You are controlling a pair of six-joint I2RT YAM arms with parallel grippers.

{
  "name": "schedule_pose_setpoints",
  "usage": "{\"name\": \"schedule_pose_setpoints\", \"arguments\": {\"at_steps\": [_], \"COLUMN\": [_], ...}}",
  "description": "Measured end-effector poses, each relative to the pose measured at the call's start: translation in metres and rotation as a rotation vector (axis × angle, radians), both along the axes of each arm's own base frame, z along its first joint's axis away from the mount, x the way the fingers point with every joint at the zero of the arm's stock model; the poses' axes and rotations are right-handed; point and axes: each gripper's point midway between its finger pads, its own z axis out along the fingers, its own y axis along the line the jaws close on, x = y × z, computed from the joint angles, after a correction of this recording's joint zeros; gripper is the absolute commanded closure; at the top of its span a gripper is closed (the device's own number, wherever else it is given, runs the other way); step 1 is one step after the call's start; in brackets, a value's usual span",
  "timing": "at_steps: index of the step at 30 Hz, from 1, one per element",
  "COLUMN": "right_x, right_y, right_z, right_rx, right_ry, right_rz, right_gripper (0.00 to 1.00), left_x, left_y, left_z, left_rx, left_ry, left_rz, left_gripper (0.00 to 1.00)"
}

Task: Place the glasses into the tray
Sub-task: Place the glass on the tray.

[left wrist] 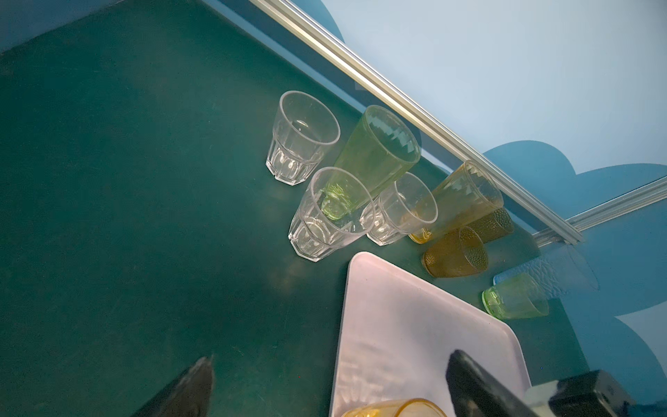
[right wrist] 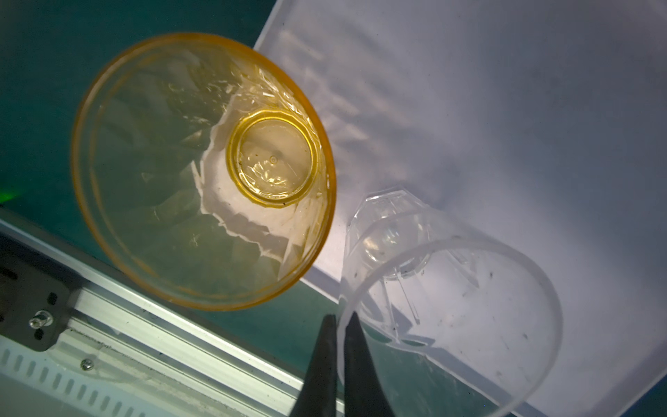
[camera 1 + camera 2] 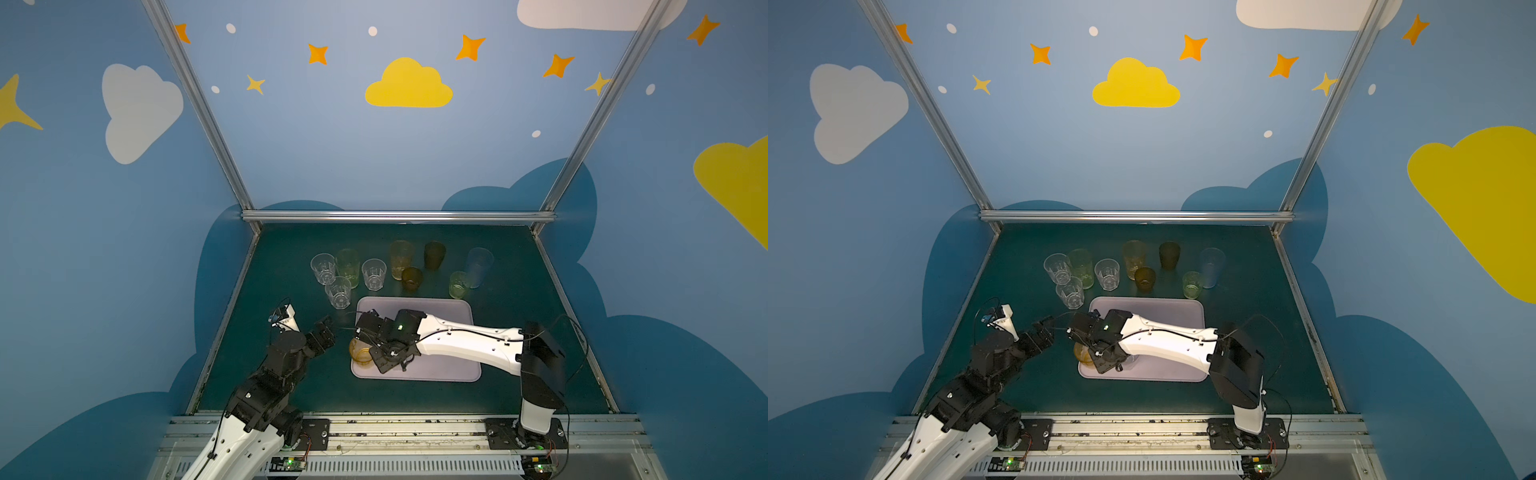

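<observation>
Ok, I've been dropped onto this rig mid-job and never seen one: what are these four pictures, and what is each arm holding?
You are looking at two robot arms at a green table, each ending in two fingers. The two wide pictures come from one camera head above, looking down on the whole scene. The other two come from a camera on each wrist, looking along that arm's fingers.

The pink tray lies in the middle. Nine glasses stand on the table behind it. Two more stand in the tray's near corner on the left arm's side: an amber glass and a clear glass.

The right fingers are closed on the clear glass's rim, as the right wrist view shows. The left fingers hang open beside the tray, holding nothing.
</observation>
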Motion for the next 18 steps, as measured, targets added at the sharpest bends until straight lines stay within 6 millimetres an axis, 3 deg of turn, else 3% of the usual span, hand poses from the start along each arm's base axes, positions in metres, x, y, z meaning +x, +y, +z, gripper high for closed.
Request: {"name": "schedule_pose_setpoints", "arguments": {"at_steps": [4, 18], "right_x": [0.001, 0.012], "right_y": [0.001, -0.01], "right_z": [0.002, 0.017], "right_rx": [0.007, -0.01], "right_ry": [0.003, -0.055], "right_rz": [-0.022, -0.083], "right_gripper": [0.66, 0.51], "left_x": [0.0, -0.002], "left_y": [0.0, 0.0], "left_z": [-0.002, -0.003], "left_rx": [0.002, -0.007], "left_ry": [0.003, -0.006], "left_rz": [0.0, -0.003], "left_gripper": [0.0, 0.0]}}
